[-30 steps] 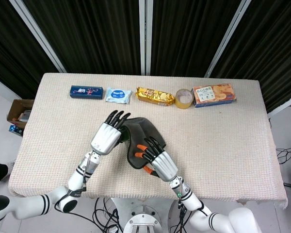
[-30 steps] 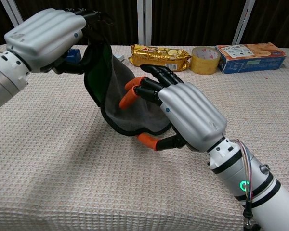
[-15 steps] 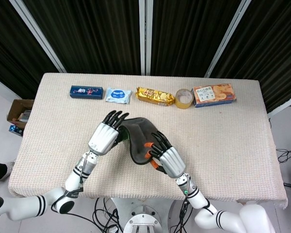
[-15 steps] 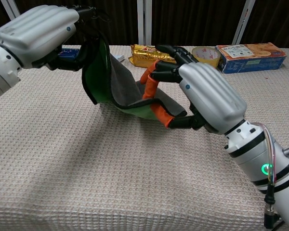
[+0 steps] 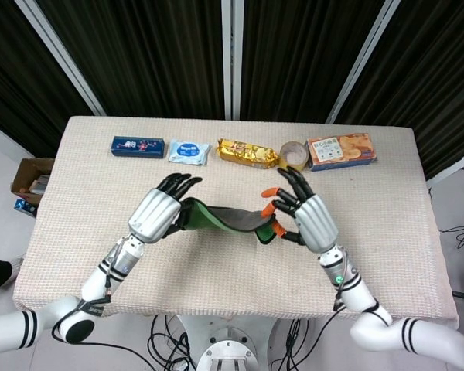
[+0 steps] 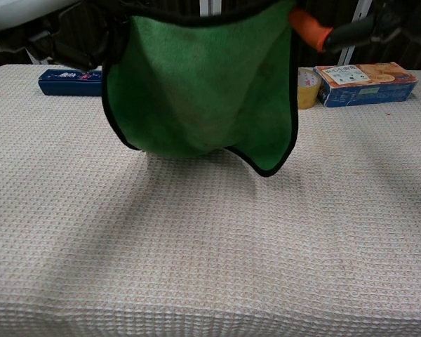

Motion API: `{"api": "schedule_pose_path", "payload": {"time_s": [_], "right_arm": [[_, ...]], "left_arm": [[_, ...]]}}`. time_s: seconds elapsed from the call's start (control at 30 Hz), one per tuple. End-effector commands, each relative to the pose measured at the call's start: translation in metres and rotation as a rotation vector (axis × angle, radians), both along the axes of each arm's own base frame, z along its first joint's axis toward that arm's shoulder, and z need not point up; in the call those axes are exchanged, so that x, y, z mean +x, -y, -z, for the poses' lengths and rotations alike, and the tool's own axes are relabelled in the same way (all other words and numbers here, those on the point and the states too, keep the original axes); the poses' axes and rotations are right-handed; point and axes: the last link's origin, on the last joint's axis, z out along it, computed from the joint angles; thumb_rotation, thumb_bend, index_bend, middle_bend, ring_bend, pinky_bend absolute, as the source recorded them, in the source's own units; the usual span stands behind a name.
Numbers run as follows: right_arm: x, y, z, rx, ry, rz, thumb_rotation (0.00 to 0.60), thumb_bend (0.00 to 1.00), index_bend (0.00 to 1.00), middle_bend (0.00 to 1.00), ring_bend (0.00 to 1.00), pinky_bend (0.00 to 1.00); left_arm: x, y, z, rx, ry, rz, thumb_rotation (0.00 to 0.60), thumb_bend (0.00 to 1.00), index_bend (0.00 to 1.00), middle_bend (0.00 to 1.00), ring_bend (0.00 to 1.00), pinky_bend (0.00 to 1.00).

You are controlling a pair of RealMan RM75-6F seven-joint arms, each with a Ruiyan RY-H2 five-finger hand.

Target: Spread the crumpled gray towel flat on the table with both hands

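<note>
The towel [image 5: 223, 222], gray on one face and green on the other with a dark hem, hangs stretched in the air between my two hands above the table middle. My left hand [image 5: 156, 215] grips its left end and my right hand [image 5: 303, 216] pinches its right end with orange-tipped fingers. In the chest view the green face of the towel [image 6: 200, 84] hangs down like a curtain, its lower edge a little above the tablecloth. Only parts of both hands, the right one's orange fingertip [image 6: 307, 24] among them, show at the top of the chest view.
Along the table's far edge lie a blue box [image 5: 138, 146], a white-blue pack [image 5: 189, 151], a gold snack bag [image 5: 247, 153], a tape roll [image 5: 293, 156] and an orange biscuit box [image 5: 341, 150]. The woven cloth table [image 5: 387, 239] reaches beyond both hands.
Both hands rose and moved apart, the right one far to the right. The towel went from a loose drape from the left hand to a stretched sheet hanging between them, green face toward the chest camera.
</note>
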Motion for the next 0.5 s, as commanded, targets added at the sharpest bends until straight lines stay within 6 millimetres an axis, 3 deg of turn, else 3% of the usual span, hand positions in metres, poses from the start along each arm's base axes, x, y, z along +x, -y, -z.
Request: {"api": "schedule_pose_path", "payload": {"time_s": [0.03, 0.27, 0.5], "right_arm": [[0.019, 0.035, -0.029, 0.009, 0.003, 0.029, 0.600, 0.56, 0.81, 0.34, 0.05, 0.00], [0.047, 0.088, -0.045, -0.056, 0.024, 0.031, 0.600, 0.56, 0.82, 0.35, 0.07, 0.00], [0.068, 0.119, -0.048, -0.122, 0.052, 0.008, 0.600, 0.55, 0.83, 0.35, 0.07, 0.00]], "left_arm": [[0.013, -0.023, -0.015, -0.021, 0.018, -0.032, 0.600, 0.64, 0.63, 0.14, 0.11, 0.15], [0.016, -0.071, -0.034, 0.067, -0.033, -0.087, 0.600, 0.64, 0.63, 0.14, 0.11, 0.15], [0.008, -0.097, -0.056, 0.226, -0.051, -0.106, 0.600, 0.64, 0.63, 0.14, 0.11, 0.15]]}}
